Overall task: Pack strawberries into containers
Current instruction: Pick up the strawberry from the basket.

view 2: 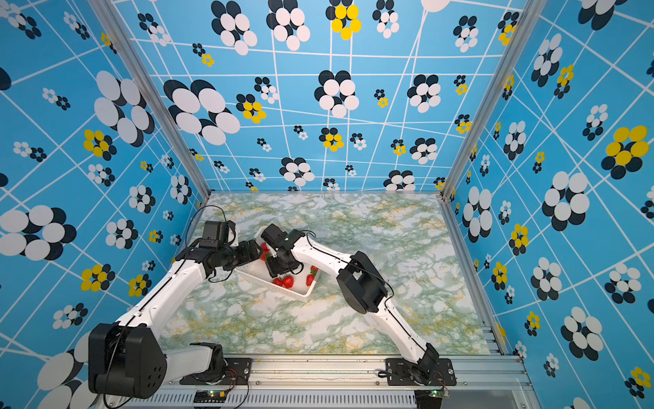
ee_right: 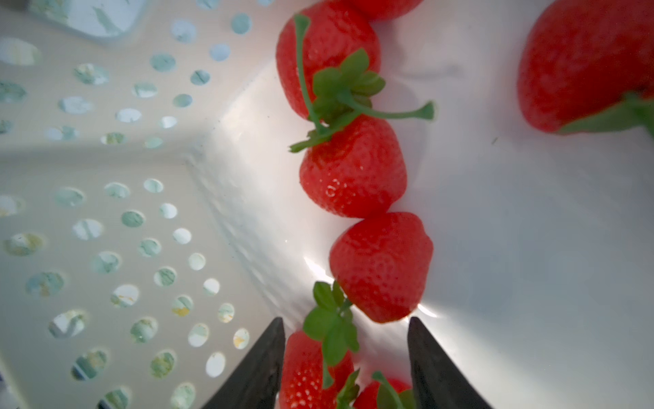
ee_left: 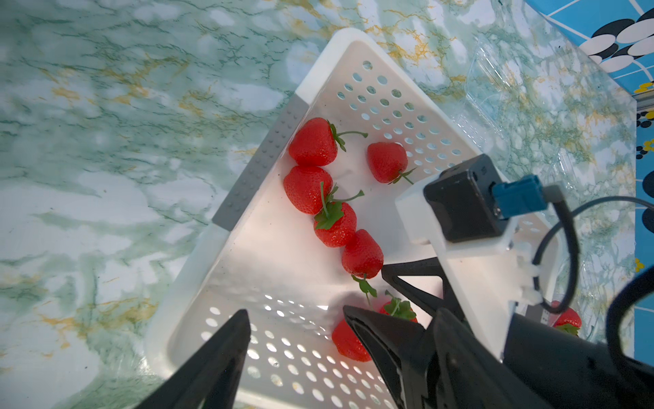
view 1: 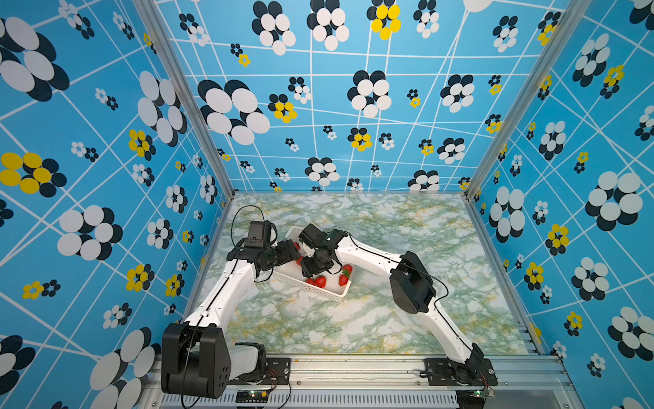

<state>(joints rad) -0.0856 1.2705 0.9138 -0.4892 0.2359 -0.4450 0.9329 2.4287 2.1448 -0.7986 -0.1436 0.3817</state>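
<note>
Several red strawberries (ee_left: 311, 143) with green caps lie on the floor of a white perforated basket (view 1: 318, 288); in both top views some show (view 2: 288, 281) near its front corner. My left gripper (ee_left: 295, 315) is open above the basket, with nothing between its fingers and one strawberry (ee_left: 348, 345) just outside one finger. My right gripper (ee_right: 346, 322) is open low over the basket floor and straddles a strawberry (ee_right: 308, 368) that touches one finger, with a gap to the other. A clear container (ee_left: 492, 85) lies on the table beyond the basket.
Both arms meet over the basket's left half, close together; the right wrist camera (ee_left: 463, 202) sits right beside my left fingers. Marbled table (view 1: 407, 318) surrounds the basket. Blue patterned walls (view 1: 106, 177) enclose three sides.
</note>
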